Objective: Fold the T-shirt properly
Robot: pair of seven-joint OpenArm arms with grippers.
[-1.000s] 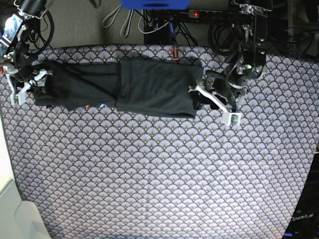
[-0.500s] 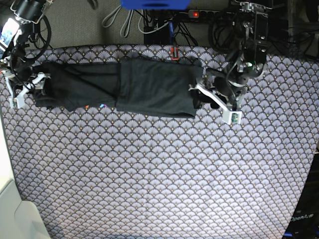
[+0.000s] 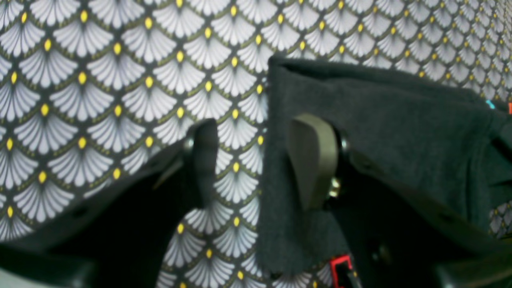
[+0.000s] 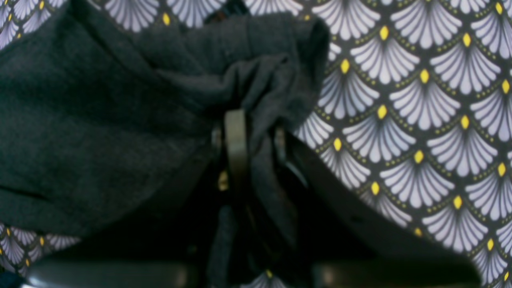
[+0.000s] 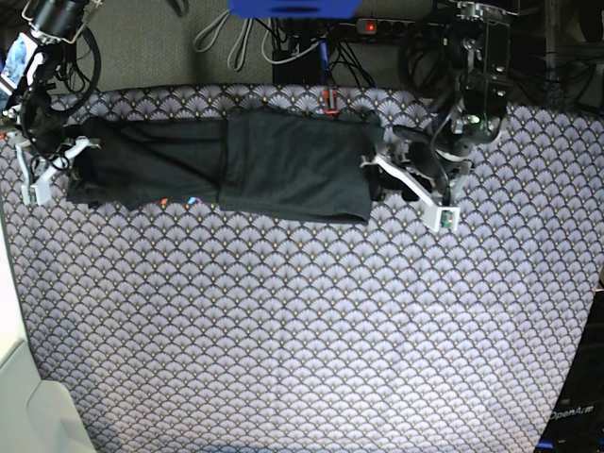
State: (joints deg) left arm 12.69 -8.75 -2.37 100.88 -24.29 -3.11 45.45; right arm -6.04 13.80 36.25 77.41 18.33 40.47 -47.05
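The black T-shirt (image 5: 236, 165) lies as a long folded band across the far part of the grey fan-patterned cloth (image 5: 302, 330), with a small coloured print (image 5: 193, 200) at its near edge. My right gripper (image 4: 258, 128) is at the shirt's left end (image 4: 100, 120), shut on a bunched fold of fabric; in the base view this right gripper (image 5: 58, 168) sits at the far left. My left gripper (image 3: 256, 132) is at the shirt's right end (image 3: 380, 116). Its jaws stand apart, one finger (image 3: 202, 160) over the patterned cloth and the other hanging above the shirt's edge. In the base view the left gripper (image 5: 408, 187) is right of the shirt.
Cables and a power strip (image 5: 377, 26) run along the table's back edge beside a blue object (image 5: 293, 8). A white surface (image 5: 28, 406) borders the lower left corner. The patterned cloth covers the table's near half.
My right gripper has gone from open to shut on the shirt's left end. The left gripper has shifted slightly toward the back, jaws unchanged.
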